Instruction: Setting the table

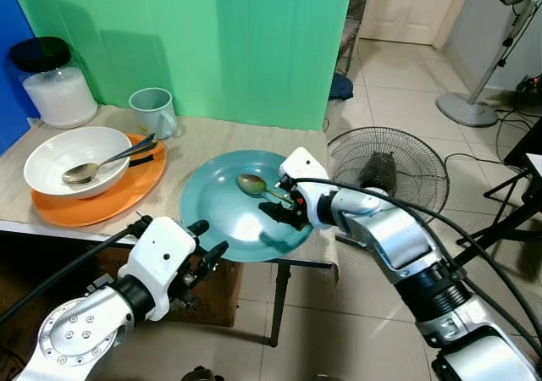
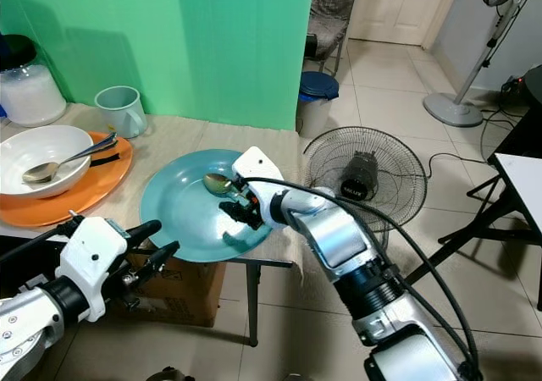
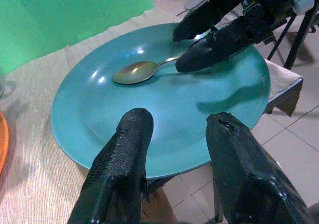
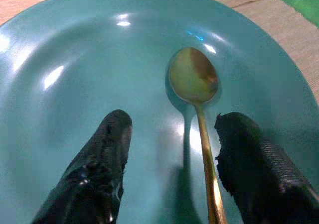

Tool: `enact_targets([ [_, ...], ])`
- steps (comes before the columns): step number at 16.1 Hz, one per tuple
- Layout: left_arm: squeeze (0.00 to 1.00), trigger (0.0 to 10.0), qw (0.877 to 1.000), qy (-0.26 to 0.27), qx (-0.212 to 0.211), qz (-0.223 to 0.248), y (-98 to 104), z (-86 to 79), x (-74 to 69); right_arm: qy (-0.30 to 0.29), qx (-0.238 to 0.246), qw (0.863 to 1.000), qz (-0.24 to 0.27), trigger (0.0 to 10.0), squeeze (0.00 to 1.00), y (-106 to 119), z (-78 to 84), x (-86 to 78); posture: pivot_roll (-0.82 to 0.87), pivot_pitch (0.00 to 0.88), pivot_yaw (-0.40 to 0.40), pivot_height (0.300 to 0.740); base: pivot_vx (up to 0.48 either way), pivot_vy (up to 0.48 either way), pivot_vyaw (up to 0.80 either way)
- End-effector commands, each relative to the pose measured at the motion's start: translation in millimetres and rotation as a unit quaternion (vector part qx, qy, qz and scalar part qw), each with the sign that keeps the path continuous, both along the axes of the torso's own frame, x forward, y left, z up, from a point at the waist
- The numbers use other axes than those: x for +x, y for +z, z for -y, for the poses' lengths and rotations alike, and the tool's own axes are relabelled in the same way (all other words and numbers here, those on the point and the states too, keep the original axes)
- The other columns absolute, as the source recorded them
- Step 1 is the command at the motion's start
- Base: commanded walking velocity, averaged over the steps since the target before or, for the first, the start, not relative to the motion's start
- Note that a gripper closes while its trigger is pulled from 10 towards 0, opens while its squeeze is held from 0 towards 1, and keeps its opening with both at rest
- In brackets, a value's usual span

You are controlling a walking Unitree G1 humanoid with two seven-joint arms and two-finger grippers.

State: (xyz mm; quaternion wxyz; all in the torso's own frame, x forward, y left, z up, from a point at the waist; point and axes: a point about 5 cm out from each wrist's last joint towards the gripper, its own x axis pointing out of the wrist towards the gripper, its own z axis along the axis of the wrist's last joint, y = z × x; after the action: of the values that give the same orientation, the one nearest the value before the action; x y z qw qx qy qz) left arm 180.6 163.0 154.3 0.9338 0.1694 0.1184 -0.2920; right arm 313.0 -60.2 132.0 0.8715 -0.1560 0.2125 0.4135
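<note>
Three spoons: one gold spoon [image 1: 253,184] on the teal plate [image 1: 216,220], two silver spoons [image 1: 97,167] in the white bowl [image 1: 51,156]. Two plates: the teal one, and one orange plate [image 1: 102,201] under the bowl. One bowl. One pale mug [image 1: 153,112]. One lidded jar [image 1: 55,83] of white stuff. Two fans: one floor fan [image 1: 383,165], one pedestal fan [image 1: 495,51]. One table [image 1: 195,140]. One cardboard box [image 1: 218,300] beneath it.

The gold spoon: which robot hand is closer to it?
Right. The right hand is over the spoon, fingers open around its handle. The left hand is off the plate's near edge.
</note>
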Motion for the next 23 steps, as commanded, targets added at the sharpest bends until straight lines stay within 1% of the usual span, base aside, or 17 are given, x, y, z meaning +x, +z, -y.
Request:
enact_targets([
  [1, 0.0, 10.0, 1.0, -0.008, 0.001, 0.001, 0.4, 2.1, -0.2, -0.011, -0.007, 1.0, 0.001, 0.0, 0.0, -0.1, 2.0, 1.3, -0.02, 0.0, -0.028, 0.74, 0.0, 0.0, 0.0],
  [3, 0.0, 10.0, 1.0, -0.007, 0.001, -0.001, -0.5, 2.5, -0.9, -0.006, -0.004, 1.0, 0.008, 0.0, 0.0, 0.7, -2.2, 0.2, -0.02, 0.0, -0.029, 0.74, 0.0, 0.0, 0.0],
  [4, 0.0, 10.0, 1.0, -0.007, 0.001, -0.002, -0.5, 2.6, -1.1, -0.003, -0.002, 1.0, 0.012, 0.8, 0.0, 2.0, -3.1, 0.1, -0.02, 0.0, -0.029, 0.74, 0.0, 0.0, 0.0],
  [5, 0.0, 10.0, 1.0, -0.006, 0.0, -0.002, -0.5, 2.6, -1.5, -0.001, 0.005, 1.0, 0.017, 10.0, 0.0, 5.2, -4.2, 0.5, -0.02, 0.0, -0.029, 0.74, 0.0, 0.0, 0.0],
  [6, 0.0, 10.0, 1.0, -0.005, 0.0, -0.002, -0.5, 2.6, -1.6, 0.0, 0.02, 1.0, 0.023, 10.0, 0.0, 9.3, -4.7, 2.1, -0.02, 0.0, -0.031, 0.74, 0.0, 0.0, 0.0],
  [7, 0.0, 10.0, 1.0, -0.005, 0.0, -0.002, -0.6, 2.6, -1.5, -0.009, 0.021, 1.0, 0.02, 10.0, 0.0, 9.9, -2.6, 4.3, -0.02, 0.0, -0.03, 0.74, 0.0, 0.0, 0.0],
  [10, 0.0, 10.0, 1.0, -0.004, 0.0, -0.003, -1.1, 3.0, -1.7, -0.035, -0.022, 0.999, 0.017, 10.0, 0.0, 0.0, 8.2, 12.0, -0.02, 0.0, -0.034, 0.74, 0.0, 0.0, 0.0],
  [14, 0.0, 10.0, 1.0, -0.002, 0.001, -0.004, -2.0, 3.0, -2.7, -0.051, -0.042, 0.998, 0.003, 10.0, 0.0, -13.0, 13.9, 14.5, -0.01, 0.0, -0.041, 0.74, 0.0, 0.0, 0.0],
  [16, 0.0, 10.0, 1.0, -0.002, 0.001, -0.005, -2.2, 3.1, -3.2, -0.041, -0.047, 0.998, -0.016, 10.0, 0.0, -17.5, 12.8, 10.8, -0.01, 0.0, -0.042, 0.74, 0.0, 0.0, 0.0],
  [17, 0.0, 10.0, 1.0, -0.004, 0.001, -0.006, -1.8, 3.3, -3.9, -0.028, -0.023, 0.998, -0.05, 10.0, 0.0, -18.0, 8.2, 5.4, -0.01, 0.0, -0.041, 0.74, 0.0, 0.0, 0.0],
  [18, 0.0, 10.0, 1.0, -0.004, 0.0, -0.006, -1.2, 3.0, -3.9, -0.024, -0.003, 0.997, -0.07, 10.0, 0.0, -16.4, 5.5, 2.9, -0.01, 0.0, -0.041, 0.74, 0.0, 0.0, 0.0],
  [19, 0.0, 10.0, 1.0, -0.004, 0.0, -0.006, -1.1, 2.8, -3.8, -0.018, 0.001, 0.997, -0.081, 10.0, 0.0, -16.1, 4.6, 0.9, -0.01, 0.0, -0.04, 0.74, 0.0, 0.0, 0.0],
  [21, 0.0, 10.0, 1.0, -0.005, 0.002, -0.007, -1.5, 2.2, -3.8, 0.014, 0.003, 0.994, -0.111, 10.0, 0.0, -18.2, 2.0, -8.2, -0.02, 0.0, -0.04, 0.74, 0.0, 0.0, 0.0],
  [23, 0.0, 10.0, 1.0, -0.005, 0.003, -0.006, -0.9, 2.1, -3.5, 0.025, 0.014, 0.992, -0.127, 10.0, 0.0, -17.3, 0.0, -14.3, -0.02, 0.0, -0.041, 0.74, 0.0, 0.0, 0.0],
])
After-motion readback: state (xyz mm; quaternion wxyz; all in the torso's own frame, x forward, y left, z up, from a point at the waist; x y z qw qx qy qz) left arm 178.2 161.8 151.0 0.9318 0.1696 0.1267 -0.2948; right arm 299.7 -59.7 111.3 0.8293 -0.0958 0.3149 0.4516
